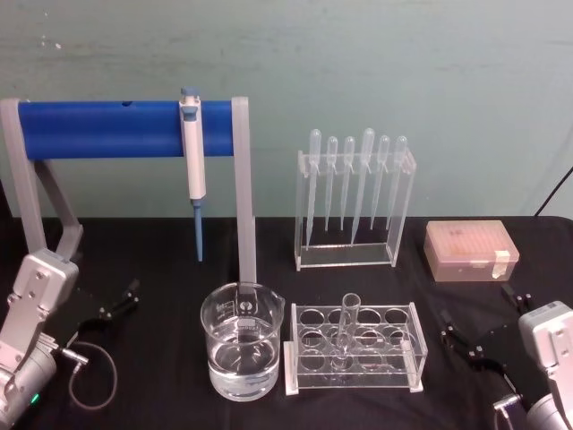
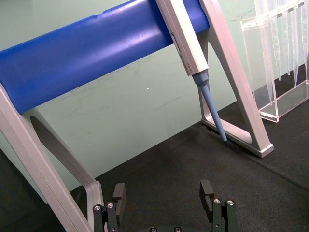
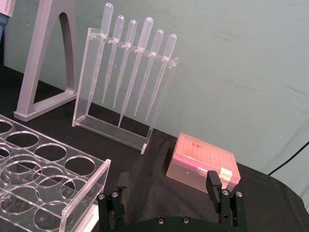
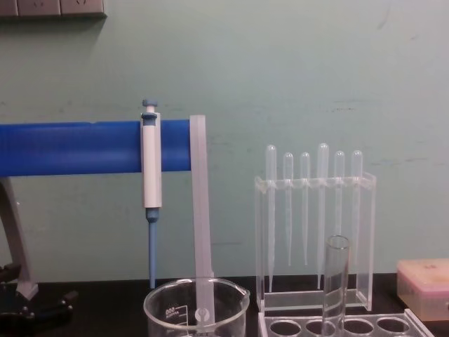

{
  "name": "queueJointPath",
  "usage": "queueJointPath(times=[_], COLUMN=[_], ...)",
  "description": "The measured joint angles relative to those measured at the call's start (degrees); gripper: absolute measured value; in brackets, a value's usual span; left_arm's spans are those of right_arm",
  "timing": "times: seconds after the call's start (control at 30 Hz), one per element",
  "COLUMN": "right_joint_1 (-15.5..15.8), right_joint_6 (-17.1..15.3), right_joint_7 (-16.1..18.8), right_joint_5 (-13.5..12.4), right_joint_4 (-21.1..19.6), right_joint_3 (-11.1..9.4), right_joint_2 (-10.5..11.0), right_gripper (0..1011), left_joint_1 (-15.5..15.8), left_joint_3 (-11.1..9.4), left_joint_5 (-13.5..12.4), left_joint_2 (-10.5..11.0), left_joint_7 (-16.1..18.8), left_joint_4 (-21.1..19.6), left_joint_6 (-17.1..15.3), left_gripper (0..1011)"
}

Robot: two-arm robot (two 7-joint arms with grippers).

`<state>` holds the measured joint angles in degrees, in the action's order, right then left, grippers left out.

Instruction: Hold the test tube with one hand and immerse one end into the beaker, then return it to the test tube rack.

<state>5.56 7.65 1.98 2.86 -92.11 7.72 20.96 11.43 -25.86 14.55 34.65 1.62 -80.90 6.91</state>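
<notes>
While test tube [image 1: 347,331] stands racked, left gripper [image 2: 164,195], right gripper [image 3: 167,191], jaws apart, empty.

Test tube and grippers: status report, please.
Left gripper open, right gripper open, both parked low. Test tube upright in rack. Beaker beside, unobstructed.

In the chest view the beaker [image 4: 196,309] is cut off by the lower edge, so its base and water are hidden. The same edge crops the test tube [image 4: 335,286] and the clear rack [image 4: 351,326] holding it. The printed marks on the beaker are too small to read. In the head view the blue bar's stand [image 1: 27,197] hides part of the bench's far left edge.
</notes>
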Motion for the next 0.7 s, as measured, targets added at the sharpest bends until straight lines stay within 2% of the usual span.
queueJointPath(times=[0.7], right_joint_1=[0.0], right_joint_6=[-0.1], right_joint_7=[0.0], right_joint_5=[0.0], right_joint_4=[0.0], right_joint_3=[0.2], right_joint_2=[0.1], right_gripper=[1003], left_joint_1=[0.0], left_joint_3=[0.0], left_joint_5=[0.0], left_joint_2=[0.0], left_joint_7=[0.0], left_joint_4=[0.0], left_joint_6=[0.0], left_gripper=[1000])
